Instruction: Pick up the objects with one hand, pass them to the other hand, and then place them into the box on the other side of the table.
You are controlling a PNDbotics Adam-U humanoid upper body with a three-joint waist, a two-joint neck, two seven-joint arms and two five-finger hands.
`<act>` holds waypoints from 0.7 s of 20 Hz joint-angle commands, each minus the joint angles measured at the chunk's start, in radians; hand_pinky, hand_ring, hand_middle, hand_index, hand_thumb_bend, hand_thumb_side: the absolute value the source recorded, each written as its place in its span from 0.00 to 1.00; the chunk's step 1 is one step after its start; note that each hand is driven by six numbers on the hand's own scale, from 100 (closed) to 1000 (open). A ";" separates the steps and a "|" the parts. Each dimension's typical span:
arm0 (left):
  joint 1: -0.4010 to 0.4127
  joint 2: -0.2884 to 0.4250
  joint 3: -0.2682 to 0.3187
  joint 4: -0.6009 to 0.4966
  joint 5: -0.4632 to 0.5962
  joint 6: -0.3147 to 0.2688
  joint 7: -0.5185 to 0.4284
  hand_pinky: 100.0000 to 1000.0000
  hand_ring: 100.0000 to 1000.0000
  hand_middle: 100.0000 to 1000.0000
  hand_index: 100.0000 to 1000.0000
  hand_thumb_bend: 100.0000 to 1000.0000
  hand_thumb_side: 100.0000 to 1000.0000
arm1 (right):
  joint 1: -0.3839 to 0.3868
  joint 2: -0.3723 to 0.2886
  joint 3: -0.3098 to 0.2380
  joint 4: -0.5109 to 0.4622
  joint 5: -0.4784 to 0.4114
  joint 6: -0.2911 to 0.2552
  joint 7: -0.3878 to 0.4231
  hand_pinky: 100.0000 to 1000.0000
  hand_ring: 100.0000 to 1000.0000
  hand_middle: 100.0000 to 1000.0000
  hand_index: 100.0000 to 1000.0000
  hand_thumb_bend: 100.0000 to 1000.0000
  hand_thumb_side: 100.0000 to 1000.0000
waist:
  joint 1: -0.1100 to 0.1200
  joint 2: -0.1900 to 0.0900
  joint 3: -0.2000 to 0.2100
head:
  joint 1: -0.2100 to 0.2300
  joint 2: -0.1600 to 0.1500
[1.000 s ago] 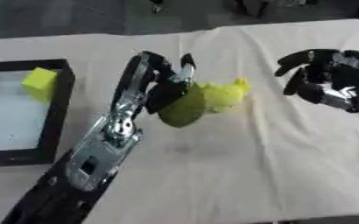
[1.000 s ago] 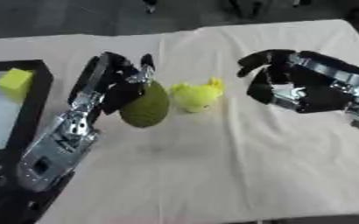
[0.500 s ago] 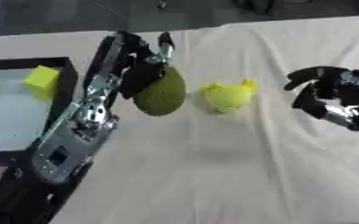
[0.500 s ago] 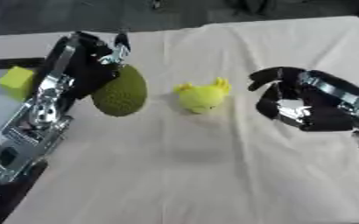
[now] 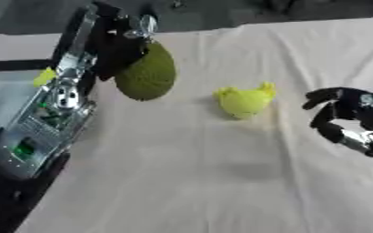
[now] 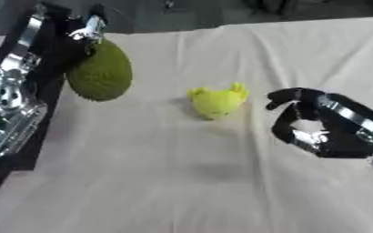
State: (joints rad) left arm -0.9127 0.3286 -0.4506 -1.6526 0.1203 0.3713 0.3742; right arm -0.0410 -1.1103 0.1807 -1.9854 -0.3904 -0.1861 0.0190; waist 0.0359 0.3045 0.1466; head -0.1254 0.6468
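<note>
My left hand point(image 5: 119, 40) is shut on a bumpy olive-green fruit point(image 5: 147, 73), which hangs above the cloth at the upper left. A yellow chick-shaped toy point(image 5: 243, 100) lies on the cream tablecloth near the middle. My right hand point(image 6: 313, 123) hovers to the right of the toy with its fingers curled and nothing in them. The black-rimmed box point(image 5: 2, 93) shows at the left, mostly behind my left arm, with a yellow object point(image 5: 45, 76) in it.
The cream tablecloth point(image 5: 205, 182) spreads wide and bare toward the front. Its far edge point(image 5: 301, 22) runs along the top, with dark floor behind. My left forearm point(image 5: 42, 113) crosses the left side over the box.
My left hand has carried the green fruit leftward and up, away from the yellow toy toward the box. My right hand has moved lower.
</note>
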 commanded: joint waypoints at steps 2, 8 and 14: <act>-0.016 0.074 0.037 -0.017 0.006 0.000 0.024 0.35 0.46 0.05 0.02 0.00 0.27 | 0.004 -0.010 -0.005 -0.015 0.012 -0.006 -0.015 0.62 0.58 0.71 0.84 0.37 0.50 | 0.001 0.000 -0.003 | 0.028 -0.024; -0.002 0.145 0.068 0.017 -0.007 -0.003 0.056 0.35 0.46 0.05 0.01 0.00 0.24 | 0.020 0.007 0.004 -0.015 0.039 -0.009 -0.033 0.62 0.58 0.71 0.84 0.37 0.50 | -0.006 0.009 -0.004 | 0.059 -0.039; 0.017 0.206 0.100 0.072 -0.040 -0.022 0.090 0.35 0.46 0.05 0.01 0.00 0.21 | 0.028 0.026 0.017 -0.015 0.069 -0.017 -0.055 0.62 0.58 0.70 0.84 0.37 0.49 | -0.011 0.021 -0.005 | 0.098 -0.053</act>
State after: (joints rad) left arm -0.8827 0.4939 -0.3731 -1.5795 0.0904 0.3545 0.4540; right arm -0.0085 -1.0668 0.2051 -1.9854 -0.3294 -0.2011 -0.0278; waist 0.0354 0.3302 0.1425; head -0.0373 0.6092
